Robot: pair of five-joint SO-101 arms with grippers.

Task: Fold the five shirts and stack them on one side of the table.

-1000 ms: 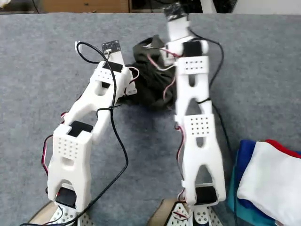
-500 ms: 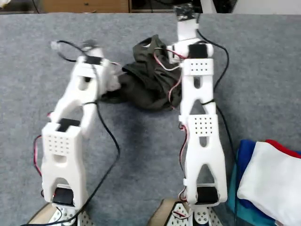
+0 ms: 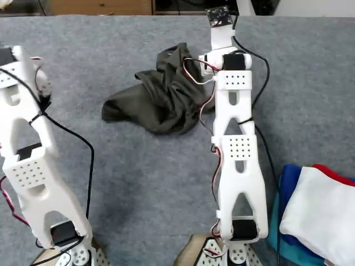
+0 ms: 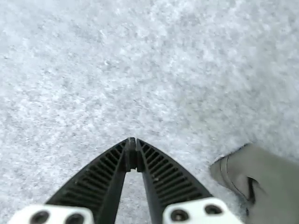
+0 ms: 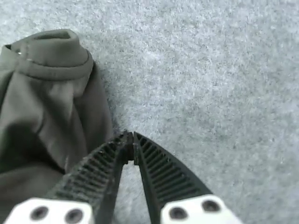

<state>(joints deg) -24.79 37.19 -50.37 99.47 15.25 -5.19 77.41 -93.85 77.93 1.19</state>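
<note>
Place: robot lab / test bench, indoors.
Desk [image 3: 144, 188]: covered w/ grey felt-like mat.
Rig: left arm [image 3: 33, 166] & right arm [image 3: 236, 166], white plastic, bare servo wires [image 3: 91, 160].
Bkgd: wood cabinet front [image 3: 100, 6] at far edge.

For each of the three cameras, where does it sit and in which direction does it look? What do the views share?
High view: fixed above, looking down on the grey table, the dark shirt, the folded stack, the left arm and the right arm.
Left wrist view: on the left wrist, looking along the shut left gripper at the table and the shirt's edge.
Right wrist view: on the right wrist, looking along the shut right gripper at the table and the shirt's collar.
Shared: all three show shirt and table.
</note>
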